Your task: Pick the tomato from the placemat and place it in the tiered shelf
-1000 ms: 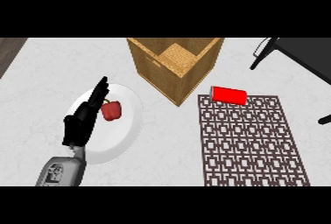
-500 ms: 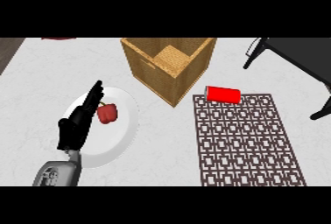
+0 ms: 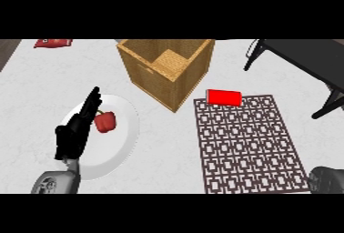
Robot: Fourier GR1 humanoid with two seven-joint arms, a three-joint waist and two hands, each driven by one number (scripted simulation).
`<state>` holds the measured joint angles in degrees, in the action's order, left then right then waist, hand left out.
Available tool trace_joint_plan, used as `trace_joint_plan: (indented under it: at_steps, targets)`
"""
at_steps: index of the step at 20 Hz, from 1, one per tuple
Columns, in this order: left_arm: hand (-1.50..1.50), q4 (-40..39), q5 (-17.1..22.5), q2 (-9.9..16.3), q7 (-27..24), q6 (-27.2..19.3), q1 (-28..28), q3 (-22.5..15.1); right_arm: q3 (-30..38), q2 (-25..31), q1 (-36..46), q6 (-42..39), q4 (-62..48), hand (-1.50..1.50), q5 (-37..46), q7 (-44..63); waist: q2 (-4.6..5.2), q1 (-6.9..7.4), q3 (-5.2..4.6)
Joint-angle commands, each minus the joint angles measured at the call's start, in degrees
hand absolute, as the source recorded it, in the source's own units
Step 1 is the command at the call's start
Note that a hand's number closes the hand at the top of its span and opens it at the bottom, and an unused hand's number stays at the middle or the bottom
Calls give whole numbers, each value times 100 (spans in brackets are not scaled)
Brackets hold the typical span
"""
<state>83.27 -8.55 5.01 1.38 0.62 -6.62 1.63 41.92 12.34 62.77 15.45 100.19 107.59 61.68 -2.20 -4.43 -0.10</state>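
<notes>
The left hand (image 3: 73, 136) lies flat with fingers straight over a white plate (image 3: 121, 136) – beside a red pepper (image 3: 105, 122). The right hand (image 3: 328, 180) is cut off at the near right, fingers unclear. A red can (image 3: 224, 97) sits on the placemat's (image 3: 249, 145) far edge, beside a wooden box (image 3: 166, 68). No writing is legible.

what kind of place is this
Probably a kitchen or dining counter: a white round plate holding a small red pepper-like vegetable, a dark lattice-patterned placemat, and an open-topped wooden box-like shelf on a pale marbled countertop.
</notes>
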Motion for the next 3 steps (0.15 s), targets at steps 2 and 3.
trace_joint_plan:
  at_steps: [2,3]
  targets:
    - [0,150,-34,-106,112,-73,60,-84,-38,-457,-296,-1806,1842,-150,-124,-37,-47,-67,4]
    - [0,56,-74,-46,-12,-55,115,-70,-218,-747,-314,-2040,2238,-150,45,29,-2,17,-4]
